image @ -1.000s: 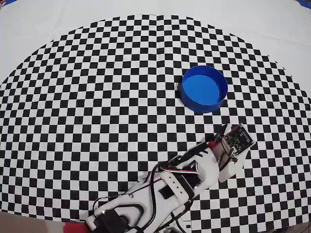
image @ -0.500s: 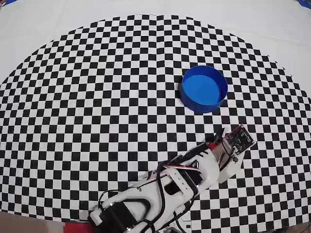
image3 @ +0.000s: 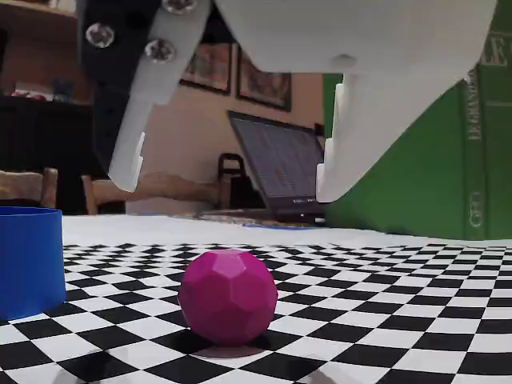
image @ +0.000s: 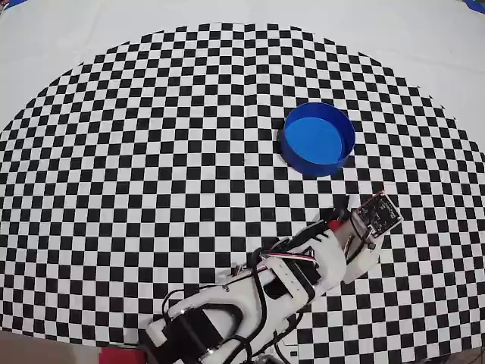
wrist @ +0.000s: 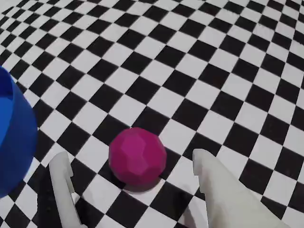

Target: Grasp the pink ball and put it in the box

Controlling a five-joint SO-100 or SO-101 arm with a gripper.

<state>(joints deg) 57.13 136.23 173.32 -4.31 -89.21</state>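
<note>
Ball [wrist: 137, 156]: one, pink; box [image: 319, 139]: one; tool [image3: 226, 170] spread above.

Magenta-pink faceted ball [wrist: 137, 156], matte; bright blue round box [image: 319, 139], blue inside too; black-and-white checkered mat [image: 151, 152] on a white table [image: 76, 30]; white gripper [image3: 226, 180] fingers; green book [image3: 432, 176] at right.

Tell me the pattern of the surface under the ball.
A black-and-white checkerboard mat, clearest in the wrist view, beneath the pink ball.
</note>
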